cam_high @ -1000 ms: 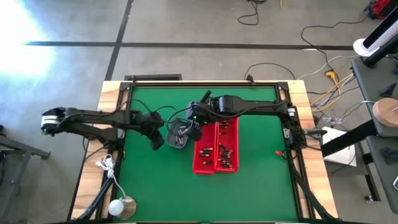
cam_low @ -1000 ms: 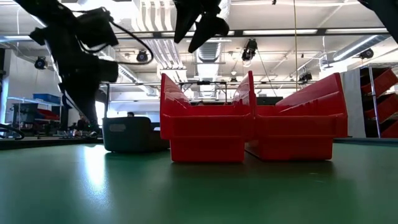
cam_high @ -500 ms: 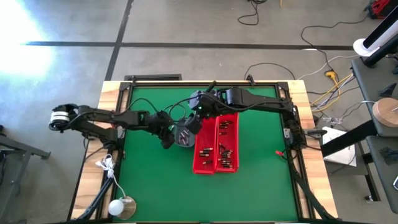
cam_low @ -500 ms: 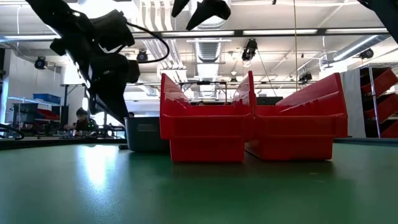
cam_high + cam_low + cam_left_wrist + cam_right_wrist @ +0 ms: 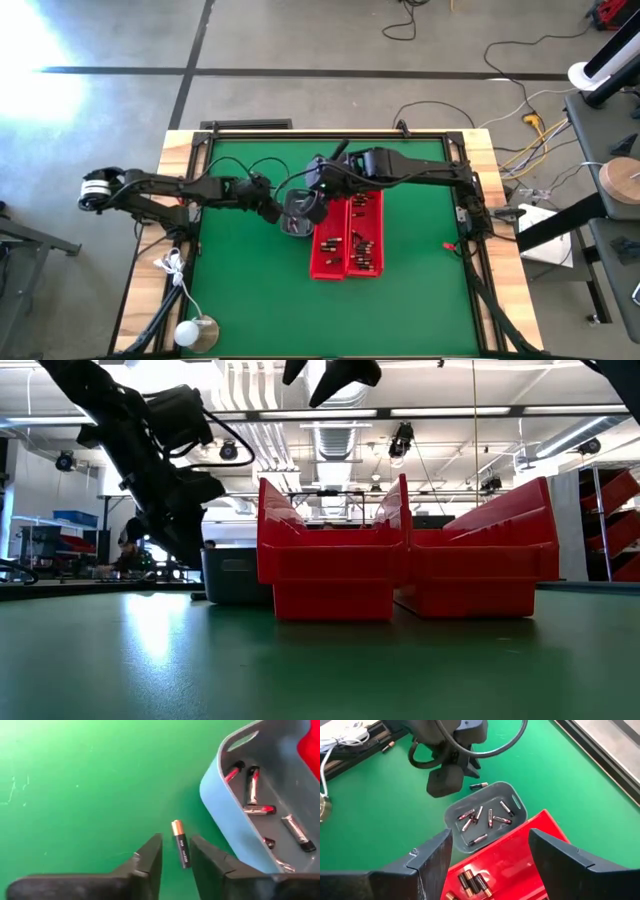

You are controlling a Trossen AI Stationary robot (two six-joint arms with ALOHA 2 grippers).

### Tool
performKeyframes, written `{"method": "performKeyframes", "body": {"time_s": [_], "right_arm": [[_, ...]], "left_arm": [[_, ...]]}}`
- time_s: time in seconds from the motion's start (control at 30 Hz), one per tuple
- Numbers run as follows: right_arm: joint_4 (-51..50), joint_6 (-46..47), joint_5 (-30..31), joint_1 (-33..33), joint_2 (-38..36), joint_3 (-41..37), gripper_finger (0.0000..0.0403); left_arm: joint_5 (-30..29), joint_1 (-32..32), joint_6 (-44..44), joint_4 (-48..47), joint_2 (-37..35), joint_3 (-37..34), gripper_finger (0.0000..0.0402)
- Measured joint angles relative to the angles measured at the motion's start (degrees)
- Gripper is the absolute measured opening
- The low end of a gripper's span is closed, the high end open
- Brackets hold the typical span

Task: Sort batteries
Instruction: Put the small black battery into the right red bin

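Batteries [image 5: 482,818] lie mostly inside the grey tray [image 5: 220,827], with 1 stray battery [image 5: 180,850] on the green mat just beside the tray's outer wall. More sit in the red bins [image 5: 345,240] touching the tray's other side. The left gripper [image 5: 176,855] stands near the tray with fingers apart, hovering above the stray and not yet clamped on it. The right gripper [image 5: 490,855] hangs above the tray, open and empty. That stray looks light, rigid, smooth and apt to roll; pinching across its mid-length should suit
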Motion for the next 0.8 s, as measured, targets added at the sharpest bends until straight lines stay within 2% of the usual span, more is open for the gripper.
{"method": "performKeyframes", "body": {"time_s": [0.23,0.53,0.8], "right_arm": [[-0.1,0.2,0.1,0.0,0.0,0.0,0.0247],[-0.4,0.0,0.0,1.0,-0.2,0.0,0.0257],[-0.8,-1.0,0.0,0.9,-0.2,-0.1,0.0256]], "left_arm": [[1.0,-0.1,0.2,1.4,2.5,0.0,0.0111],[1.5,-0.6,-0.9,3.9,10.8,0.1,0.0112],[0.1,-1.7,-1.0,4.8,11.3,0.1,0.0112]]}}
